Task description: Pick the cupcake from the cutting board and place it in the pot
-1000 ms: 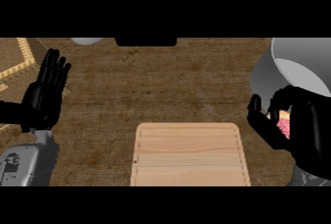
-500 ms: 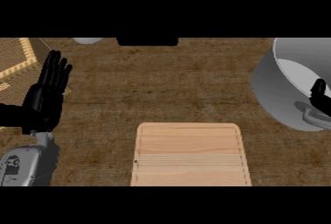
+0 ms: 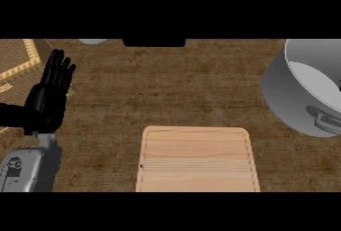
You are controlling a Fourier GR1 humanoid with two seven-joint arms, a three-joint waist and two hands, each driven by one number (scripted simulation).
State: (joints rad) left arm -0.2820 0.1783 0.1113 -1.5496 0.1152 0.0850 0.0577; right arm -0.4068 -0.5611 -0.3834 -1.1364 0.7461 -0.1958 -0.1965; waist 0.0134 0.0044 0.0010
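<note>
The wooden cutting board lies at the lower middle of the counter with nothing on it. No cupcake shows anywhere in the head view. The grey metal pot stands at the right edge, cut off by the frame, with one handle facing me. Its visible inside holds nothing that I can make out. My left hand rests open at the left edge, fingers straight and pointing up, far from the board and the pot. My right hand is out of the view.
A woven tan basket lies at the upper left corner, behind the left hand. A pale round object and a black block sit at the counter's far edge. Brown countertop stretches between the board and the pot.
The right hand, which held something pink near the pot a second ago, moved right over the pot's rim and has left the view. The left hand has not moved.
</note>
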